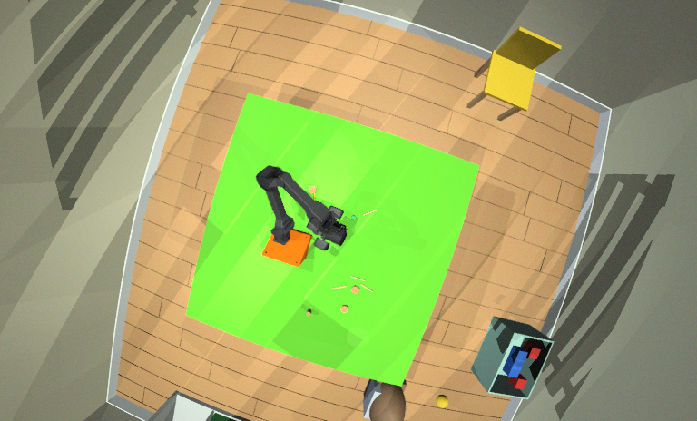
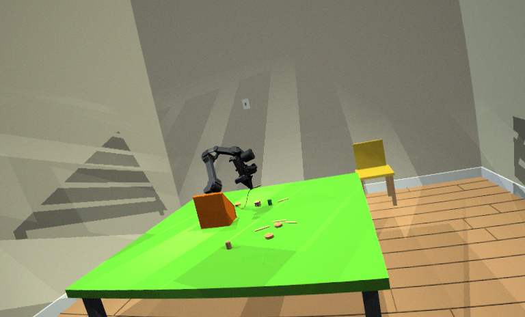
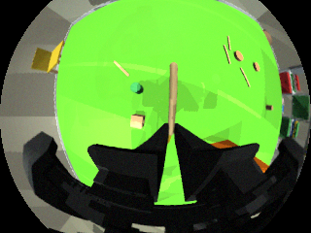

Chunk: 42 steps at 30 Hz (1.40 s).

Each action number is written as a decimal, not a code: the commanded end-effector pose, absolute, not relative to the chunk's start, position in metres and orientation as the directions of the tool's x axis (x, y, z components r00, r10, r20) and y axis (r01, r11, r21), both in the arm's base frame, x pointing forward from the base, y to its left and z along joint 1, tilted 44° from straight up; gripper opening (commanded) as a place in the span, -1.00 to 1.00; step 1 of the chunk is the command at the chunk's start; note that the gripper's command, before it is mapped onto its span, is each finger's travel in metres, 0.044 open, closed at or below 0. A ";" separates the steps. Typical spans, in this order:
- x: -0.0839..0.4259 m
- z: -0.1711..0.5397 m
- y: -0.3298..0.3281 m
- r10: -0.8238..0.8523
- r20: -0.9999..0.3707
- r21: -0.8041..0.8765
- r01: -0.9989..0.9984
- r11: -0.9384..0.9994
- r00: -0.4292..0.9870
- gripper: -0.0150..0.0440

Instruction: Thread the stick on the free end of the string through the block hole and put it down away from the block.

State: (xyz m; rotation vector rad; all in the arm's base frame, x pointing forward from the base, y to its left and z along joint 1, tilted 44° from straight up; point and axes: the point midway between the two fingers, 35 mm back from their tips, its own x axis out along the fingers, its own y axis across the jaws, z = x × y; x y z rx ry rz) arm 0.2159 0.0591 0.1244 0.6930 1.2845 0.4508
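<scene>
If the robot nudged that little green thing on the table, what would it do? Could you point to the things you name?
The green cylinder (image 1: 353,218) (image 2: 269,201) (image 3: 136,87) looks stubby and upright, so it would probably slide under a low nudge. Pushed near its top, it might tip, and its round side could then let it roll.

Room: grey-beige walls, banded by slanting light and shadow, with a pale outlet plate (image 2: 245,104); plank floor (image 1: 411,62) (image 2: 426,236) with pale skirting. A yellow chair (image 1: 509,83) (image 2: 374,171) (image 3: 44,59) stands beyond one corner of the green surface (image 1: 400,200) (image 2: 329,236) (image 3: 97,44).
</scene>
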 end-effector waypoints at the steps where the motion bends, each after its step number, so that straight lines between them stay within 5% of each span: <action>1: 0.210 0.128 0.059 0.658 -0.707 0.694 0.077 0.716 0.257 -0.49; 11: 0.204 0.133 0.057 0.654 -0.702 0.694 0.064 0.717 0.282 -0.49; 42: 0.194 0.123 0.047 0.768 -0.595 0.626 -0.462 0.629 0.239 -0.49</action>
